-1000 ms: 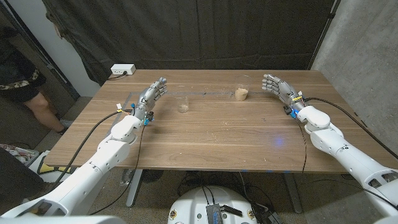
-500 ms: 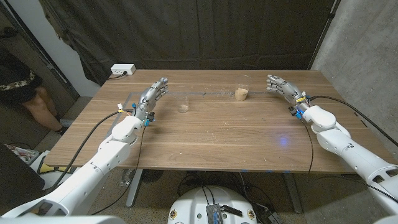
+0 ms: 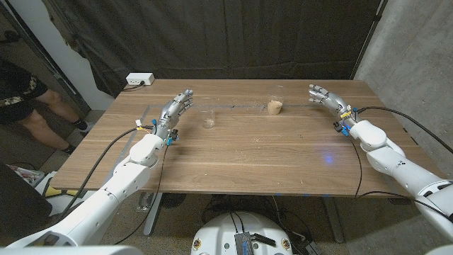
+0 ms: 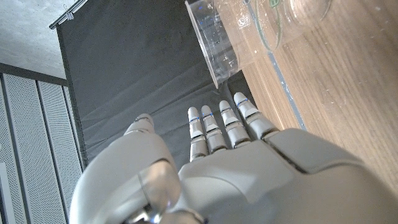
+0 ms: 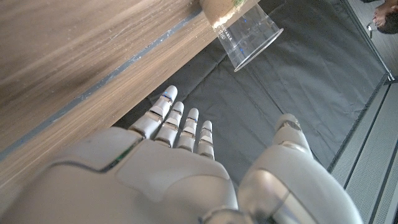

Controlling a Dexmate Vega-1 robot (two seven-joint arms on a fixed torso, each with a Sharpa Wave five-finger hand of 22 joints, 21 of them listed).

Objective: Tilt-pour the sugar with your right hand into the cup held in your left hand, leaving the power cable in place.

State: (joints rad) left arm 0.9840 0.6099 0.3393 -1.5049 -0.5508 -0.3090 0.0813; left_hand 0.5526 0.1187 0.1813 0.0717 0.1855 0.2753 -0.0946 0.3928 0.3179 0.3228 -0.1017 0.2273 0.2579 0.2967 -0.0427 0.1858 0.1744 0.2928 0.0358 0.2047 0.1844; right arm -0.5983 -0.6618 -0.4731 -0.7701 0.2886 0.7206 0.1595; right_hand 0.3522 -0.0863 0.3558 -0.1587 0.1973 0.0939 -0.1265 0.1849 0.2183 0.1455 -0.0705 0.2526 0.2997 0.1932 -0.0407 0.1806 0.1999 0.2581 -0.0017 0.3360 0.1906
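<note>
A clear cup with brown sugar (image 3: 275,106) stands at the table's far middle; its rim and sugar (image 5: 239,31) show in the right wrist view. An empty clear cup (image 3: 208,119) stands left of it, seen close in the left wrist view as the empty cup (image 4: 217,43). My left hand (image 3: 175,110) is open, fingers stretched, just left of the empty cup and apart from it. My right hand (image 3: 323,98) is open near the far right of the table, well right of the sugar cup. Both hands, the left hand (image 4: 211,168) and the right hand (image 5: 168,168), hold nothing.
A white power strip (image 3: 139,79) lies on the table's far left corner. A blue tape line (image 3: 233,106) runs across the far part of the table. A person (image 3: 28,99) stands at the left, off the table. Black cables trail along both arms.
My right hand and arm have moved right and slightly away from the sugar cup. The left hand has barely moved. The person at the left has shifted.
</note>
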